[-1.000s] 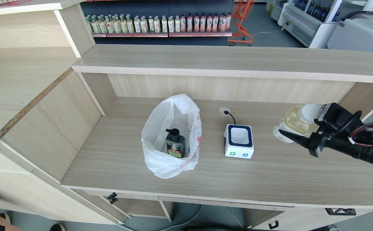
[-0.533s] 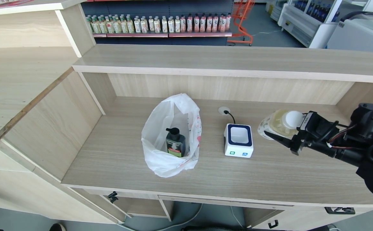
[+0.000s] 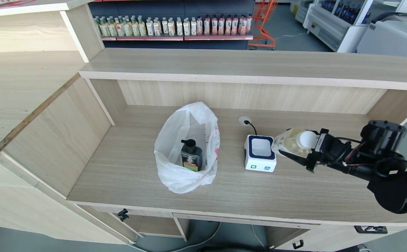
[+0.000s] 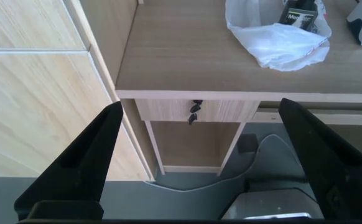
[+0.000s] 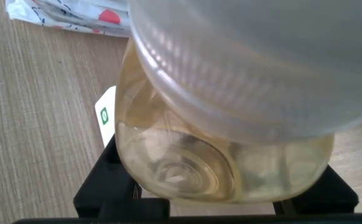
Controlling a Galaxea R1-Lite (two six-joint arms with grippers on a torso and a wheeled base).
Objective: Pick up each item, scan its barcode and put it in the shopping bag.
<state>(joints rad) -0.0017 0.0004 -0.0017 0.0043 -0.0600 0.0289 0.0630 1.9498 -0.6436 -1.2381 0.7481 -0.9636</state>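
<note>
While my right tool (image 3: 290, 149) grips clear bottle (image 3: 290, 140) of yellow liquid beside scanner (image 3: 260, 153): hard, slick, liquid-heavy, I judge; mid-body hold best.

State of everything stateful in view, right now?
shopping bag: open, upright on counter.
black pump bottle: upright inside bag.
barcode scanner: on counter, window up, cable attached.
yellow-liquid bottle: capped, held sideways beside scanner.
right gripper: shut on bottle.
left gripper: open, empty.
</note>
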